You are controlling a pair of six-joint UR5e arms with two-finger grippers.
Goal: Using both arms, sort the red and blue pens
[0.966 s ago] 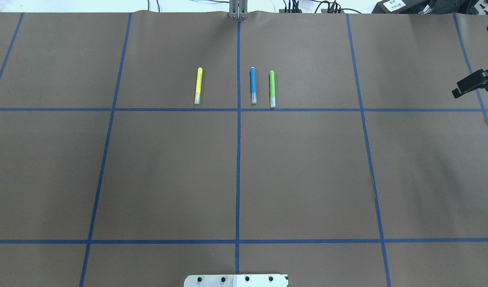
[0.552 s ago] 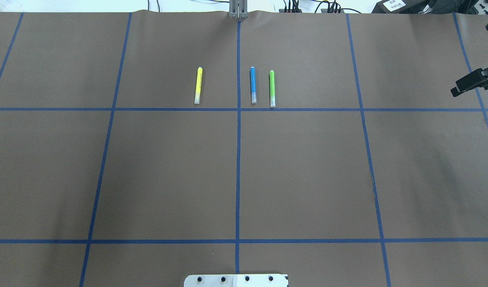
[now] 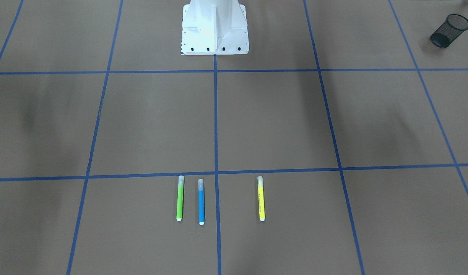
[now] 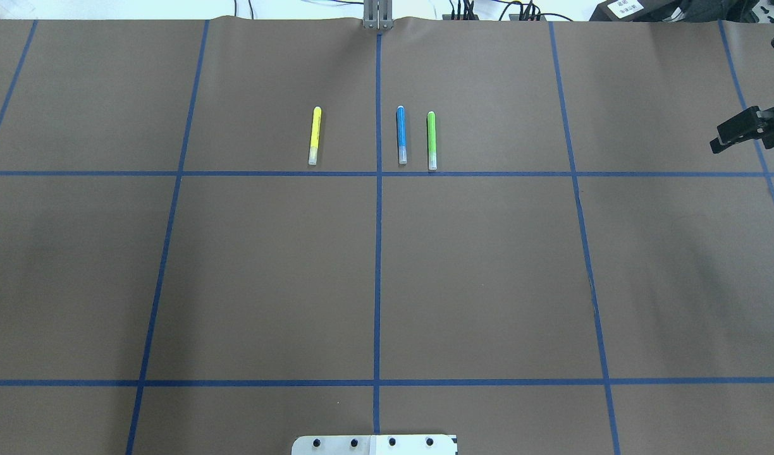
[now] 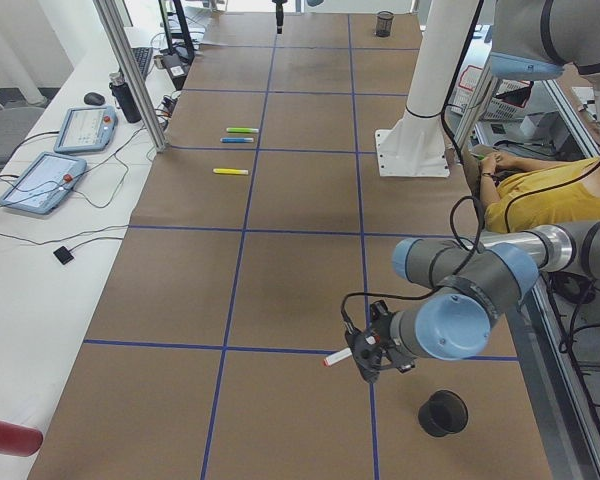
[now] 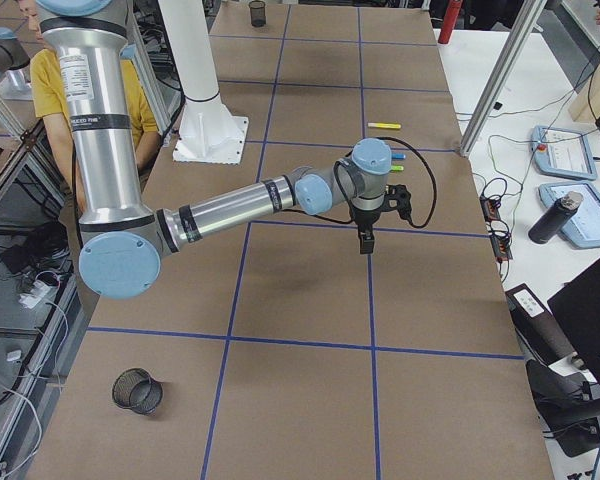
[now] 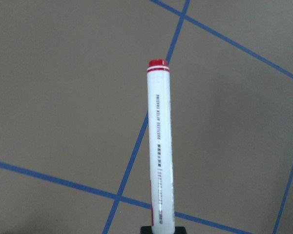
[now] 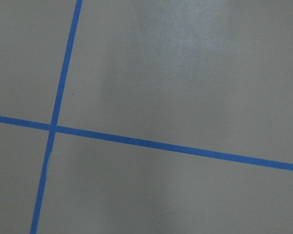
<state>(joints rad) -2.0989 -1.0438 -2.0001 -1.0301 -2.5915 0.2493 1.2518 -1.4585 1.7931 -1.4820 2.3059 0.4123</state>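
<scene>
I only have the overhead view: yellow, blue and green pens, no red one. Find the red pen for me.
Observer: The red pen is held in the left gripper, above the table's left end, outside your frame.
Operator: Tell me what's near it.
Observer: A black mesh cup stands on the table close by the gripper; the pen is not in it.
Operator: Check the right end too.
Observer: A second cup stands there, near the robot's edge of the table.
</scene>
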